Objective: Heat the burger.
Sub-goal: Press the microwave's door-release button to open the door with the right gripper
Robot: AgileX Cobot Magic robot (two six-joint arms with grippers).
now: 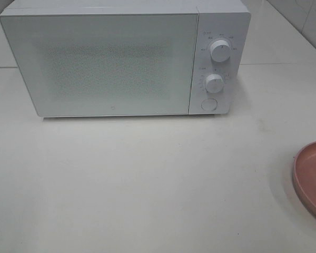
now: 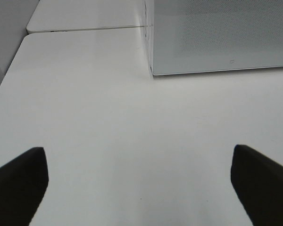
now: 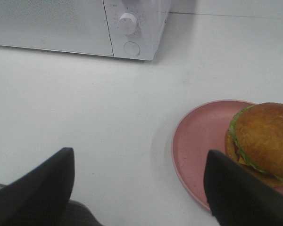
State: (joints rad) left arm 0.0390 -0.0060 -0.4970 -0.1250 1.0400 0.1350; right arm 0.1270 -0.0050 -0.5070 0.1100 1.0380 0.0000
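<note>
A white microwave (image 1: pixel 125 60) stands at the back of the surface (image 1: pixel 147 184), its door (image 1: pixel 95 68) shut. A pink plate (image 1: pixel 312 176) lies at the right edge, well apart from it. The burger (image 3: pixel 264 141) sits upright on the plate, bun up, round with no long axis. It is beside one finger of the partly open, empty right hand (image 3: pixel 140 162), outside the gap. The left hand (image 2: pixel 139 165) hovers wide open and empty over bare surface.

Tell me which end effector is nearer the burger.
Right. The right end effector is beside the burger on its plate; the left end effector is by the microwave's left corner.
</note>
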